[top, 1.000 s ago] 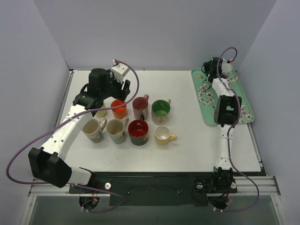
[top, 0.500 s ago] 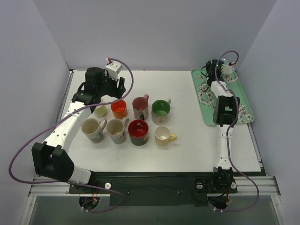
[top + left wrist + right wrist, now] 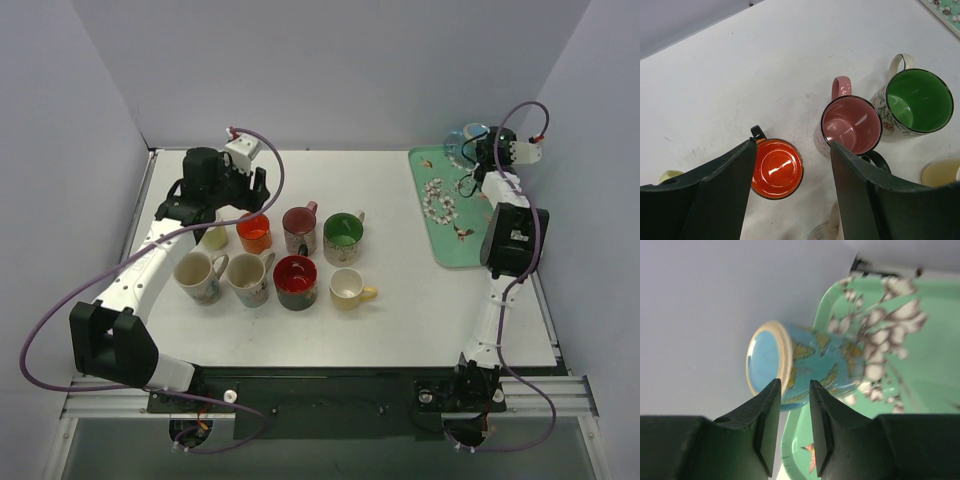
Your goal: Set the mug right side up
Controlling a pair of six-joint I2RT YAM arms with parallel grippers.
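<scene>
- The right gripper (image 3: 795,382) (image 3: 487,152) has its fingers a narrow slit apart, with the tips at the side of the blue mug (image 3: 810,365) (image 3: 466,140). Whether they pinch it, I cannot tell.
- The blue mug is tipped on its side at the far end of the tray (image 3: 470,245) (image 3: 935,365).
- The left gripper (image 3: 792,145) (image 3: 245,190) gapes wide and holds nothing. It is above the upright orange mug (image 3: 776,169) and pink mug (image 3: 851,125), and the green mug (image 3: 919,100) stands to their right.

My right claw (image 3: 793,384) has swung right, the blue mug (image 3: 812,362) still tipped on its side; my left claw (image 3: 790,147) has pulled back.
</scene>
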